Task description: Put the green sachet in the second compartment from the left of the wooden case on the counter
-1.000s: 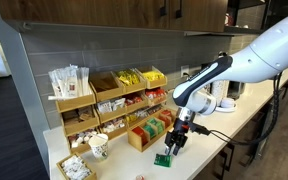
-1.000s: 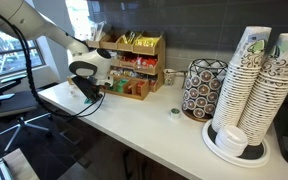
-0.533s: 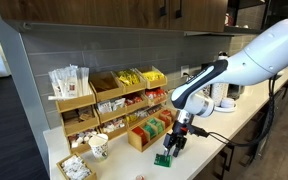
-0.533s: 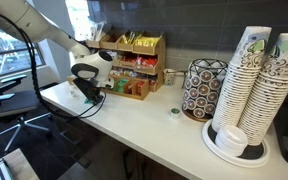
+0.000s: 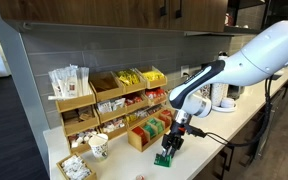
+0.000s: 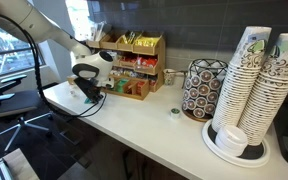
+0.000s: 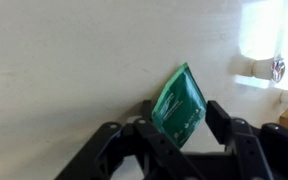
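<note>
We see the tool [image 7: 181,128] closing on the green sachet [image 7: 179,100] over the table [image 7: 64,60]; in an exterior view the wooden case [image 5: 144,133] lies at its 11 o'clock.

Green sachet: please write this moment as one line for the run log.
gripper: closing on green sachet | sachet: tilted, close to counter | wooden case: sachet not yet inside

The white arm [image 5: 239,62] reaches down from the right, elbow high and wrist bent; the gripper [image 5: 171,146] points downward, jaws closing on the green sachet [image 7: 180,100].
</note>
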`<state>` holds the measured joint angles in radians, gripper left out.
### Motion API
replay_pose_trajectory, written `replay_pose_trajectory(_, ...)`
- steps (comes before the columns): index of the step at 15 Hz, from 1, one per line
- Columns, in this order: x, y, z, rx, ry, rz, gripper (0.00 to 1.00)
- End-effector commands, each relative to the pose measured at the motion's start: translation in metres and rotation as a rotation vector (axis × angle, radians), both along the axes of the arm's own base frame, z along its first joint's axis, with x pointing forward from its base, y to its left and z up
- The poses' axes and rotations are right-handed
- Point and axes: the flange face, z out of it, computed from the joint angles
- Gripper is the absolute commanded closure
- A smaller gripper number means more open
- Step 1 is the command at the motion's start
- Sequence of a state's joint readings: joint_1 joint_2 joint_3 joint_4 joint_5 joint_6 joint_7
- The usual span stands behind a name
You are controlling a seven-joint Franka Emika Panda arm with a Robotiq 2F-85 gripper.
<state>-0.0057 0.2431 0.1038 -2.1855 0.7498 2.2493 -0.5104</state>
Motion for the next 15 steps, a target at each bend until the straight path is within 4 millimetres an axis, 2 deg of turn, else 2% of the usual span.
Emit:
replay_pose_trajectory(1,0.003,0.000,-0.008,0.023,-0.007,0.001,0.73)
replay_pose_trajectory(4,0.000,-0.003,-0.007,0.039,0.014,-0.021,0.97)
replay_pose_trajectory(5,0.000,-0.005,-0.007,0.047,0.021,-0.038,1.00)
replay_pose_trajectory(12,0.002,-0.015,0.000,0.189,0.048,-0.187,1.00)
replay_pose_trajectory(15,-0.001,-0.020,0.008,0.197,0.027,-0.239,1.00)
